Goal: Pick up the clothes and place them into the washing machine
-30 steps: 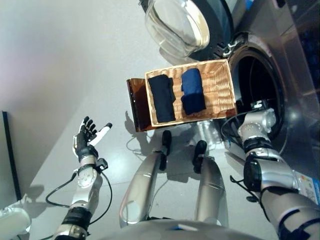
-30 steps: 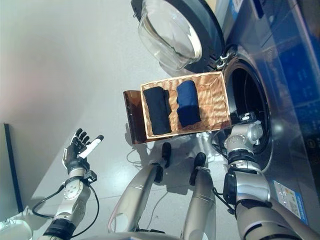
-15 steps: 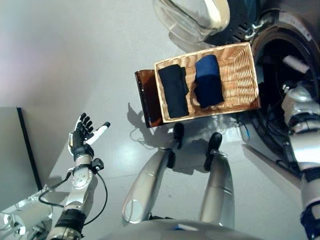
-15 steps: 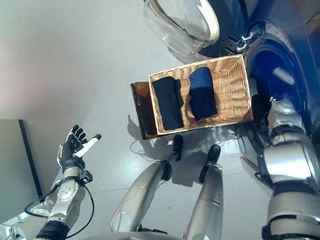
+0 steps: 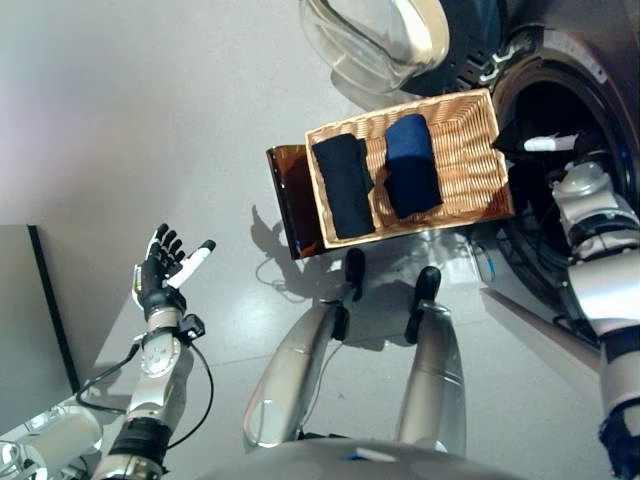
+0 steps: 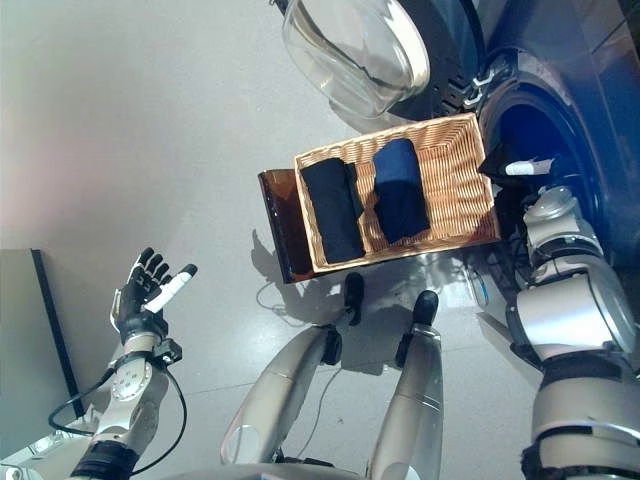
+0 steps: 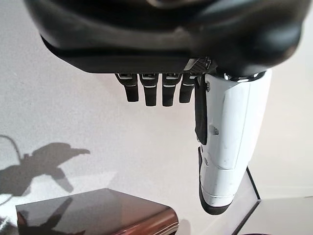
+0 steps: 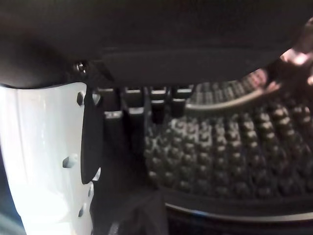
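Clothes [image 5: 343, 186]: two folded bundles side by side in the wicker basket [image 5: 470, 150], black one left, navy one [image 5: 411, 165] right; soft, matte, squared off like pillows.

Far left of the basket and well apart from it, left hand [image 5: 158, 278] raised over bare floor, fingers spread straight, holding nothing. Touching the basket's left end, a glossy brown panel [image 5: 290, 200]. Basket itself rigid, ribbed, pale straw, open-topped. Above it, the domed glass door [image 5: 370, 40], swung wide.

Right of the basket, right hand [image 5: 545, 143] inside the washing machine's dimpled metal drum [image 8: 220, 161], fingers extended; dark mass by the thumb, cannot tell whether cloth.

Risks: snagging fingers on the weave, unrolling a bundle mid-lift, knocking the basket while pulling out of the drum.
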Tool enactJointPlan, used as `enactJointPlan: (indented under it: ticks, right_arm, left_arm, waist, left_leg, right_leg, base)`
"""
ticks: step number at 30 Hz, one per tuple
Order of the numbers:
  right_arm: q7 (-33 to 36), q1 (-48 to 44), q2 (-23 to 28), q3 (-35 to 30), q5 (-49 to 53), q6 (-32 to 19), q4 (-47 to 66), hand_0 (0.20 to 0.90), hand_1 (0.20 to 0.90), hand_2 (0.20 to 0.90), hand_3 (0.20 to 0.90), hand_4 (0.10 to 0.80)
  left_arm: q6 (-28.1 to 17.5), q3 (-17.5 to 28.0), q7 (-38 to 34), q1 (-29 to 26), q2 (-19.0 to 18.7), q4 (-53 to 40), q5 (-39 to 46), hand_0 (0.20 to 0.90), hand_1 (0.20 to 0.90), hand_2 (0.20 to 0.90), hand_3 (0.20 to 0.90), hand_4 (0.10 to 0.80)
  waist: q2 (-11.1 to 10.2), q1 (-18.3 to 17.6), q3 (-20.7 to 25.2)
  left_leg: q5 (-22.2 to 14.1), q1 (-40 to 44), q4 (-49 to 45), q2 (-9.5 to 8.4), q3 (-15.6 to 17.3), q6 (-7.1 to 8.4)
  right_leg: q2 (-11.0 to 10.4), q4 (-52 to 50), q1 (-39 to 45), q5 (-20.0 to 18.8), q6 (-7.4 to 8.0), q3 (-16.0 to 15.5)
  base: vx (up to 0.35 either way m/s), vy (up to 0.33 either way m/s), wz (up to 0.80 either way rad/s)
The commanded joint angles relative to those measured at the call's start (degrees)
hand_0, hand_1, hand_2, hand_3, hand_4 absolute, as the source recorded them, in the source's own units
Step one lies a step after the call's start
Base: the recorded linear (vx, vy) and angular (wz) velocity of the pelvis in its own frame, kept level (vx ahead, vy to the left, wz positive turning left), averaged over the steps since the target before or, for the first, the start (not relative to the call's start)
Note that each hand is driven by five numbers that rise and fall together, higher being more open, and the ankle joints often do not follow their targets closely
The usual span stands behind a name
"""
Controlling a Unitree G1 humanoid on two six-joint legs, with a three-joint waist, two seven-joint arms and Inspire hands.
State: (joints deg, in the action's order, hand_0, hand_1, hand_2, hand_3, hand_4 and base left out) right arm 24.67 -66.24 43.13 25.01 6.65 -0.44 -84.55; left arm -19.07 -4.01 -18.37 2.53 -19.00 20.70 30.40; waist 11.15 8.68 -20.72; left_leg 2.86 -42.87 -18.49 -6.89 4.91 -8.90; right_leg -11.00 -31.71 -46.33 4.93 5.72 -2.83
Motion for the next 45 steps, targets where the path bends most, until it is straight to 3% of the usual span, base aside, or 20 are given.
enactJointPlan:
  ticks: [1, 4, 9, 12, 13, 15, 16, 18, 19, 22, 24, 25, 32, 33, 36, 37, 38, 45]
  right_arm:
    - [2.1, -9.5, 9.4, 3.4, 1.8, -5.3, -0.5, 0.9, 0.9, 0.9, 0.9, 0.8]
    - [1.8, -9.4, 9.1, 1.4, 5.2, -6.3, -0.7, 0.9, 0.9, 0.9, 0.9, 0.8]
    - [1.3, -3.7, 5.0, -9.8, 21.4, -11.8, 2.2, 0.9, 0.9, 0.9, 0.9, 0.8]
    - [0.8, 0.2, 0.8, -14.6, 27.6, -14.3, 4.0, 0.9, 0.9, 0.9, 0.9, 0.8]
    - [0.3, 1.9, -1.0, -16.6, 30.4, -15.7, 5.1, 0.9, 0.9, 0.9, 0.9, 0.8]
    - [0.0, 5.4, -4.2, -21.3, 36.1, -18.4, 6.9, 0.9, 0.9, 0.9, 0.9, 0.8]
    - [-1.0, 7.0, -7.5, -24.7, 42.0, -20.7, 8.9, 0.9, 0.9, 0.9, 0.9, 0.8]
    - [-0.2, 8.4, -8.6, -25.9, 42.6, -21.8, 9.1, 0.9, 0.9, 0.9, 0.9, 0.8]
    - [-2.8, 10.8, -13.4, -28.9, 48.5, -24.9, 12.9, 0.9, 0.9, 0.9, 0.9, 0.8]
    - [-4.4, 12.6, -17.6, -33.0, 54.6, -28.1, 14.9, 0.9, 0.9, 0.9, 0.9, 0.8]
    - [-5.3, 12.5, -19.0, -33.1, 55.8, -28.6, 15.2, 0.9, 0.9, 0.9, 0.9, 0.8]
    - [-5.3, 12.5, -19.1, -33.1, 55.8, -28.6, 15.2, 0.9, 0.9, 0.9, 0.9, 0.8]
    - [-7.7, 12.7, -19.5, -30.9, 55.1, -26.6, 15.7, 0.9, 0.9, 0.9, 0.9, 0.8]
    - [-7.8, 12.7, -19.5, -30.9, 55.2, -26.6, 15.6, 0.9, 0.9, 0.9, 0.9, 0.8]
    - [-9.7, 13.4, -20.0, -28.0, 53.3, -24.1, 14.8, 0.9, 0.9, 0.9, 0.9, 0.8]
    - [-9.7, 13.4, -19.9, -28.0, 53.3, -24.1, 14.8, 0.9, 0.9, 0.9, 0.9, 0.8]
    - [-10.4, 14.5, -21.0, -26.1, 51.3, -23.0, 14.8, 0.9, 0.9, 0.9, 0.9, 0.8]
    - [-13.3, 24.7, -27.3, -22.0, 47.5, -20.8, 18.5, 0.9, 0.9, 0.9, 0.9, 0.8]
  left_arm:
    - [-4.1, 3.6, -1.1, 2.3, -3.7, -1.6, 0.4, 0.9, 0.9, 0.9, 0.9, 0.8]
    - [-4.3, 3.6, -1.2, 2.2, -4.0, -1.7, 0.4, 0.9, 0.9, 0.9, 0.9, 0.8]
    - [-4.3, 2.9, -1.8, 1.4, -3.9, -1.0, -0.7, 0.9, 0.9, 0.9, 0.9, 0.8]
    - [-4.7, 2.6, -1.9, 0.7, -4.4, -1.0, -1.7, 0.9, 0.9, 0.9, 0.9, 0.8]
    - [-5.0, 2.6, -2.1, 0.4, -4.5, -1.2, -2.2, 0.9, 0.9, 0.9, 0.9, 0.8]
    - [-5.3, 2.3, -2.5, -0.4, -4.5, -1.0, -2.9, 0.9, 0.9, 0.9, 0.9, 0.8]
    - [-5.6, 2.0, -2.9, -0.7, -3.9, -0.9, -3.4, 0.9, 0.9, 0.9, 0.9, 0.8]
    - [-5.7, 2.1, -3.3, -1.0, -4.0, -0.3, -3.7, 0.9, 0.9, 0.9, 0.9, 0.8]
    - [-6.4, 1.6, -3.8, -2.3, -3.5, 0.2, -4.0, 0.9, 0.9, 0.9, 0.9, 0.8]
    - [-7.4, 1.2, -4.1, -2.9, -3.0, 0.2, -4.2, 0.9, 0.9, 0.9, 0.9, 0.8]
    - [-7.7, 1.4, -4.3, -3.0, -2.8, 0.1, -4.2, 0.9, 0.9, 0.9, 0.9, 0.8]
    - [-7.7, 1.4, -4.3, -3.0, -2.8, 0.1, -4.2, 0.9, 0.9, 0.9, 0.9, 0.8]
    - [-8.6, 2.1, -3.4, -3.1, -2.3, 1.2, -2.9, 0.9, 0.9, 0.9, 0.9, 0.8]
    - [-8.6, 2.1, -3.4, -3.1, -2.3, 1.2, -2.8, 0.9, 0.9, 0.9, 0.9, 0.8]
    - [-8.5, 1.8, -2.3, -3.6, -2.1, 1.7, -2.4, 0.9, 0.9, 0.9, 0.9, 0.8]
    - [-8.5, 1.8, -2.3, -3.6, -2.1, 1.7, -2.3, 0.9, 0.9, 0.9, 0.9, 0.8]
    - [-8.2, 1.5, -1.6, -3.8, -1.8, 2.5, -2.0, 0.9, 0.9, 0.9, 0.9, 0.8]
    - [-6.8, 1.2, 0.7, -4.3, 0.4, 7.1, -0.9, 0.9, 0.9, 0.9, 0.9, 0.8]
  waist:
    - [-1.8, 2.2, 5.1]
    - [-1.8, 2.4, 5.0]
    - [-1.3, 2.2, 4.6]
    - [-1.1, 2.1, 4.5]
    - [-0.9, 2.1, 4.2]
    - [-1.0, 2.1, 4.7]
    - [-0.6, 1.9, 4.2]
    - [-0.8, 1.9, 4.7]
    - [-0.3, 2.0, 3.9]
    - [0.3, 2.5, 3.8]
    - [0.5, 2.9, 4.1]
    - [0.7, 2.9, 3.7]
    - [0.1, 4.0, 4.5]
    - [0.3, 4.0, 4.1]
    - [-0.8, 4.4, 4.2]
    - [-1.0, 4.4, 4.6]
    - [-1.4, 4.3, 4.2]
    - [-4.4, 3.3, 4.8]
  left_leg:
    - [-5.1, -0.1, -1.3, 3.25, -5.8, 9.28]
    - [-5.0, -0.1, -1.2, 3.18, -5.8, 9.3]
    - [-5.3, 0.4, -1.2, 3.5, -5.8, 9.02]
    - [-5.5, 0.6, -1.1, 3.56, -5.7, 8.87]
    - [-3.7, 0.1, -0.8, 3.79, -5.2, 8.58]
    - [-5.3, 0.9, -0.7, 3.54, -5.8, 8.86]
    - [-3.9, 0.4, -0.6, 3.72, -5.2, 8.56]
    - [-5.3, 1.1, -0.5, 3.52, -5.7, 8.84]
    - [-3.6, 0.5, -0.2, 3.59, -5.1, 8.53]
    - [-3.4, 0.2, 0.1, 3.31, -5.3, 8.47]
    - [-4.8, 0.5, -0.1, 3.05, -5.9, 8.78]
    - [-3.4, -0.1, -0.2, 3.21, -5.4, 8.54]
    - [-4.3, 0.5, 0.1, 2.64, -6.5, 8.96]
    - [-2.9, 0.0, 0.1, 2.81, -6.1, 8.73]
    - [-2.7, 0.6, 0.5, 2.89, -6.1, 8.74]
    - [-4.2, 1.2, 0.5, 2.72, -6.5, 8.99]
    - [-2.6, 1.3, 0.8, 3.03, -6.1, 8.78]
    - [-1.7, 6.0, 4.0, 3.39, -6.6, 9.15]
  right_leg:
    - [1.6, 5.1, 5.2, 1.4, -2.32, -2.2]
    - [1.6, 5.1, 5.2, 1.5, -2.33, -2.3]
    - [1.6, 5.1, 5.6, 1.8, -2.28, -2.1]
    - [1.6, 5.1, 5.7, 1.9, -2.26, -2.0]
    - [1.5, 5.6, 5.3, 0.3, -2.6, -2.5]
    - [1.6, 5.5, 6.0, 2.0, -2.25, -2.0]
    - [1.5, 5.7, 5.6, 0.7, -2.57, -2.6]
    - [1.5, 5.5, 6.1, 2.1, -2.24, -2.1]
    - [1.2, 5.9, 5.5, 0.5, -2.48, -2.7]
    - [0.9, 6.1, 5.5, 0.7, -2.35, -2.9]
    - [0.8, 5.6, 5.7, 2.2, -2.01, -2.5]
    - [0.7, 5.6, 5.2, 1.0, -2.31, -3.0]
    - [0.1, 4.9, 5.9, 2.5, -2.02, -3.4]
    - [0.0, 5.0, 5.4, 1.2, -2.35, -4.0]
    - [-0.1, 5.6, 6.4, 0.7, -2.29, -4.5]
    - [0.0, 5.5, 6.9, 2.1, -1.95, -4.0]
    - [0.0, 6.2, 7.1, 0.4, -2.27, -4.6]
    - [0.3, 10.8, 12.7, -1.3, -1.8, -5.8]
  base:
    - [0.006, 0.002, 0.07]
    - [-0.001, 0.001, 0.02]
    - [0.0, 0.0, 0.0]
    - [-0.032, 0.012, 0.0]
    - [-0.094, 0.03, -0.02]
    - [0.0, 0.0, 0.0]
    - [0.011, 0.002, 0.04]
    - [-0.001, 0.009, 0.07]
    - [-0.013, 0.015, 0.04]
    - [-0.017, 0.002, -0.01]
    - [0.036, -0.01, 0.02]
    - [-0.017, -0.006, 0.12]
    - [-0.004, -0.004, 0.13]
    - [-0.104, 0.0, 0.03]
    - [0.004, -0.01, 0.07]
    - [0.008, -0.008, 0.13]
    - [0.013, -0.007, 0.09]
    - [0.023, -0.005, 0.03]
